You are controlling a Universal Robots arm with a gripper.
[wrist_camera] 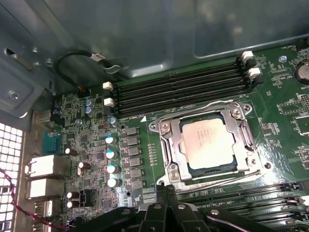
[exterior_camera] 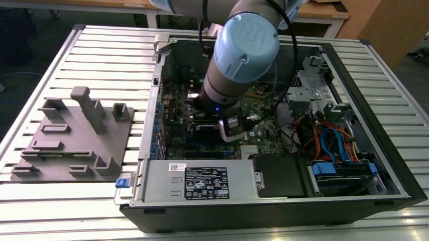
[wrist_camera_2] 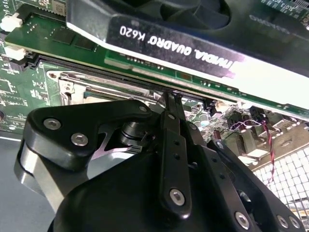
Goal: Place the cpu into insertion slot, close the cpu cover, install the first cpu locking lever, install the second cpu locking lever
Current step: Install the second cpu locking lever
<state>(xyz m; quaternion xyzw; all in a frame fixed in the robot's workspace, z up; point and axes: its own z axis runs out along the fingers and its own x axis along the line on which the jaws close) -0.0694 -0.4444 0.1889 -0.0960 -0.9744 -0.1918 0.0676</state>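
The arm (exterior_camera: 231, 65) reaches down into an open computer case (exterior_camera: 282, 201) that lies on a slatted table (exterior_camera: 100, 45). On the exterior view's left, a grey fixture (exterior_camera: 74, 143) sits on the table beside the case.

In the first wrist view, the cpu (wrist_camera: 208, 143) sits flat in the insertion slot (wrist_camera: 182, 170) on the green board (wrist_camera: 280, 96). The cpu cover (wrist_camera: 166, 140) lies closed around it, its metal frame bordering the chip on all sides, with the silver-tan top showing through the window. A thin lever (wrist_camera: 212, 103) runs along the cover's edge nearest the long memory slots (wrist_camera: 178, 89).

The pincer (wrist_camera: 168, 193) is just beside the socket's edge on the side away from the memory slots, its fingers together and clamped on nothing visible. In the second wrist view, the pincer (wrist_camera_2: 173, 99) has its tips pressed together at the socket frame's rim, below a graphics card (wrist_camera_2: 193, 43).
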